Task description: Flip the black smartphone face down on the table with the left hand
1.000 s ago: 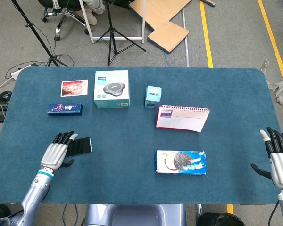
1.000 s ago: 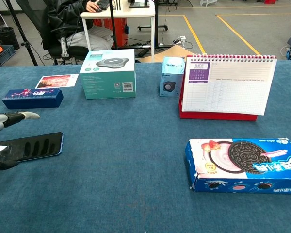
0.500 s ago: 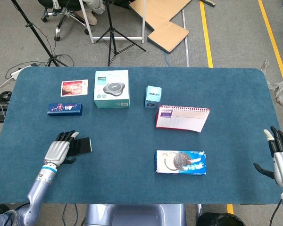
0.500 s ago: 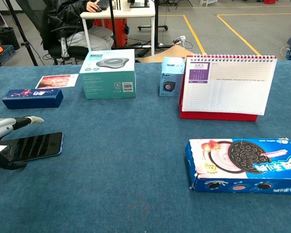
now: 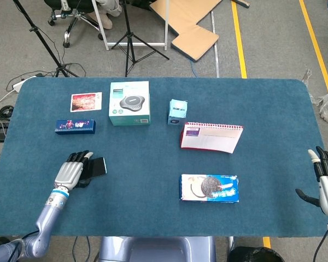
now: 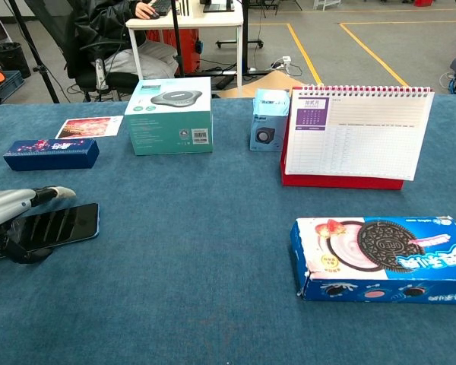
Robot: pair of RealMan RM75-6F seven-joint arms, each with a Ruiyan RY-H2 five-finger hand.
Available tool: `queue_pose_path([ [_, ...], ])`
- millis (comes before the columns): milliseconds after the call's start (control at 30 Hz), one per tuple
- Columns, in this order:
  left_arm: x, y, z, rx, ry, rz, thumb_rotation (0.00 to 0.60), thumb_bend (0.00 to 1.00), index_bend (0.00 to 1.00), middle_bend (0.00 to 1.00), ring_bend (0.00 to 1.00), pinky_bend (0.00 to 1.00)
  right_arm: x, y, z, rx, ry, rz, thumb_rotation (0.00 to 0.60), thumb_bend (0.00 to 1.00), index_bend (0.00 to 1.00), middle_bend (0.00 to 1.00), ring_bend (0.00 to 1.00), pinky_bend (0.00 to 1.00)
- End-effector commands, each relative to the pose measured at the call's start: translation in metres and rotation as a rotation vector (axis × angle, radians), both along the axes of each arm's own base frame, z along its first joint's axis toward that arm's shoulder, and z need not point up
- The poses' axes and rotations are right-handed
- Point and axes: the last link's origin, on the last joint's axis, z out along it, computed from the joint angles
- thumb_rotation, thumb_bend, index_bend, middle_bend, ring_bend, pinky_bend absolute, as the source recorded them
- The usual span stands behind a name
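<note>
The black smartphone (image 5: 99,166) (image 6: 64,223) lies screen up near the table's front left. My left hand (image 5: 72,171) (image 6: 14,205) covers its left end, fingers stretched over the screen and the thumb tucked at the near edge below it, but it does not grip the phone yet. In the chest view the phone's left end looks slightly raised off the blue cloth. Only the head view shows my right hand (image 5: 327,184), which hovers past the table's front right corner with its fingers spread and nothing in it.
A long dark blue box (image 5: 75,126) (image 6: 51,153) lies just behind the phone. Further back are a photo card (image 5: 86,101), a teal box (image 5: 129,102) and a small blue box (image 5: 177,111). A desk calendar (image 5: 210,136) and an Oreo box (image 5: 209,188) stand centre-right.
My left hand has slid forward and right over the phone, covering more of it, and its thumb has come in under the near edge. The right hand has drifted slightly to the right.
</note>
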Motion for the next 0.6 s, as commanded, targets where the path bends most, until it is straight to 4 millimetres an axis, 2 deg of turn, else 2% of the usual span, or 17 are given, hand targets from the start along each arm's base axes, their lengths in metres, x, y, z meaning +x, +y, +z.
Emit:
queue_pose_path([
  [33, -0.002, 0.000, -0.002, -0.007, 0.002, 0.007, 0.600, 0.30, 0.00, 0.00, 0.00, 0.00, 0.000, 0.000, 0.000, -0.001, -0.001, -0.001, 0.600, 0.00, 0.00, 0.00, 0.00, 0.00],
  [167, -0.002, -0.001, -0.004, -0.008, 0.003, 0.005, 0.600, 0.35, 0.03, 0.00, 0.00, 0.00, -0.001, 0.000, 0.000, 0.001, -0.005, -0.003, 0.600, 0.00, 0.00, 0.00, 0.00, 0.00],
  [233, -0.002, -0.002, -0.004, -0.007, 0.000, 0.002, 0.600, 0.42, 0.07, 0.01, 0.03, 0.03, -0.001, -0.001, 0.000, 0.003, -0.009, -0.004, 0.600, 0.00, 0.00, 0.00, 0.00, 0.00],
  [433, 0.001, -0.007, -0.002, -0.020, 0.003, -0.019, 0.600, 0.61, 0.21, 0.12, 0.15, 0.15, -0.001, -0.001, 0.001, 0.003, -0.013, -0.005, 0.600, 0.00, 0.00, 0.00, 0.00, 0.00],
  [600, 0.006, -0.012, 0.001, -0.046, 0.004, -0.036, 0.600, 0.74, 0.24, 0.16, 0.19, 0.19, -0.001, -0.001, 0.000, 0.006, -0.014, -0.005, 0.600, 0.00, 0.00, 0.00, 0.00, 0.00],
])
